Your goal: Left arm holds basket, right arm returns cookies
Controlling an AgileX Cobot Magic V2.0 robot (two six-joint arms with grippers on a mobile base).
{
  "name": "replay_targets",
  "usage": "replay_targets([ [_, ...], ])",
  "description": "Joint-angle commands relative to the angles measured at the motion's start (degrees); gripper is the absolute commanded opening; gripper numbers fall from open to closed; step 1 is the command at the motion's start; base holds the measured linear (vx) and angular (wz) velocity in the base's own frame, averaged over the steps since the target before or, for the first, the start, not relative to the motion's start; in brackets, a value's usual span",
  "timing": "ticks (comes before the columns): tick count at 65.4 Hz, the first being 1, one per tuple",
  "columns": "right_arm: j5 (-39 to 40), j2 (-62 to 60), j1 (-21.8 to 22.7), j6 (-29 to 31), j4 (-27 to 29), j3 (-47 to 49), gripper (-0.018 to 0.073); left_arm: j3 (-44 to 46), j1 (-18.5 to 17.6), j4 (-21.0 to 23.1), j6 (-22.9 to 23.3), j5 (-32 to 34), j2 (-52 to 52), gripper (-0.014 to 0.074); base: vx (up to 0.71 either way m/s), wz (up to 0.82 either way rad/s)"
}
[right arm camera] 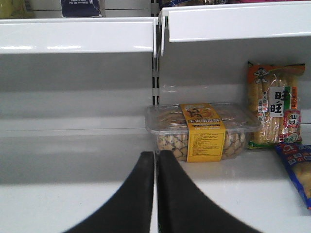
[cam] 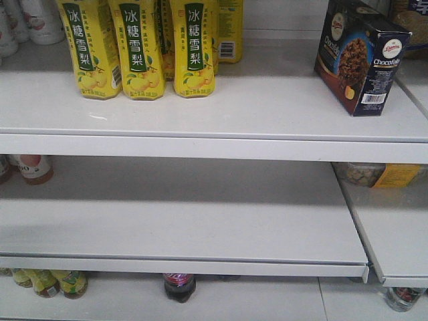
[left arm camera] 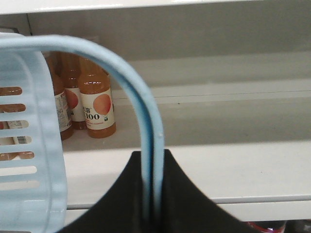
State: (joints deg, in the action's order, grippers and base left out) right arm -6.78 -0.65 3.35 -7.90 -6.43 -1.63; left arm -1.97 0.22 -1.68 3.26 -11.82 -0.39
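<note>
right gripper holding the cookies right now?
No. The right gripper is shut on nothing, and the cookies stand on the top shelf.

open shelf gap between yellow bottles (cam: 137, 50) and cookies (cam: 360, 57).

smooth plastic basket (left arm camera: 29, 160), glossy cardboard cookies (cam: 361, 57), matt white shelf (cam: 200, 107).

Shop aisle, grocery type. White tiered shelves (cam: 200, 120) stocked with retail goods: rows of yellow drink bottles (cam: 137, 50), orange juice bottles (left arm camera: 96, 104), a cookie box (cam: 361, 57) with barcode, a clear tub of snacks (right arm camera: 201, 131), bagged crackers (right arm camera: 274, 104). Blue shopping basket (left arm camera: 29, 141) in left wrist view
</note>
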Motion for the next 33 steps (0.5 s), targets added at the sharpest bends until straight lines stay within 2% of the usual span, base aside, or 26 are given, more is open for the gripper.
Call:
replay_targets([
  [1, 4.5, -0.7, 0.0, 0.0, -0.6, -1.1, -0.0006, 1.7, -0.2, -0.7, -1.0, 5.9, -1.0, -0.0003, 0.0, 0.0],
  [33, 4.5, -0.7, 0.0, 0.0, -0.6, -1.1, -0.0006, 1.7, -0.2, -0.7, -1.0, 5.9, -1.0, -0.0003, 0.0, 0.0],
])
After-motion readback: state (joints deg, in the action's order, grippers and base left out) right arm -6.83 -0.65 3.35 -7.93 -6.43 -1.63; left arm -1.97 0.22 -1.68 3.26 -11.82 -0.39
